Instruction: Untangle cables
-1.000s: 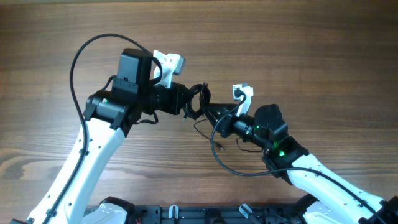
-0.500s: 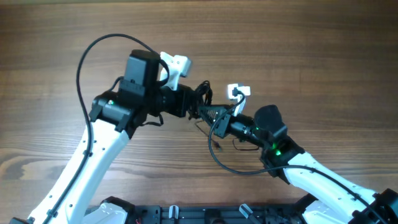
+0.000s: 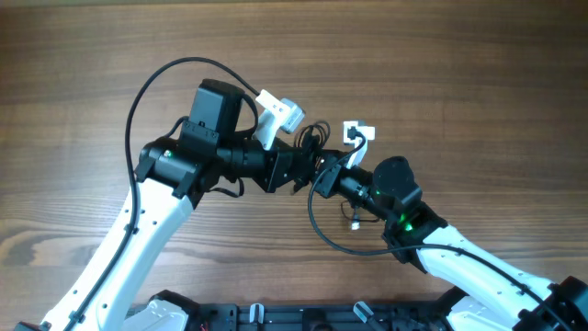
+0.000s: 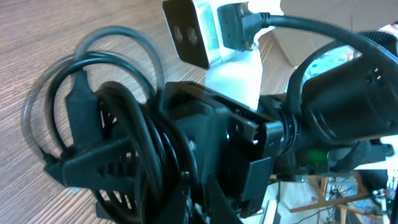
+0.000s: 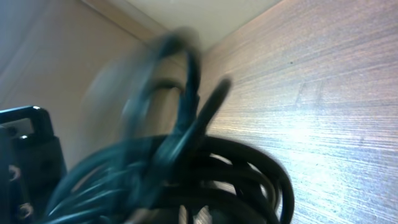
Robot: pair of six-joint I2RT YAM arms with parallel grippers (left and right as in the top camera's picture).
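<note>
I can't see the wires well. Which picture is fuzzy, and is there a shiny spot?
Right wrist view: the cables sit close to the lens and smear into blur, and a bright glare patch washes out the table. Left wrist view: the cables look sharp. Overhead view: evenly lit and clear.

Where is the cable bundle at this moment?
In the overhead view, the cable bundle is near the middle of the table, between the left pincer and the right pincer.

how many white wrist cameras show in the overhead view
2: the left wrist camera just left of the cables, the right wrist camera just right of them.
</note>
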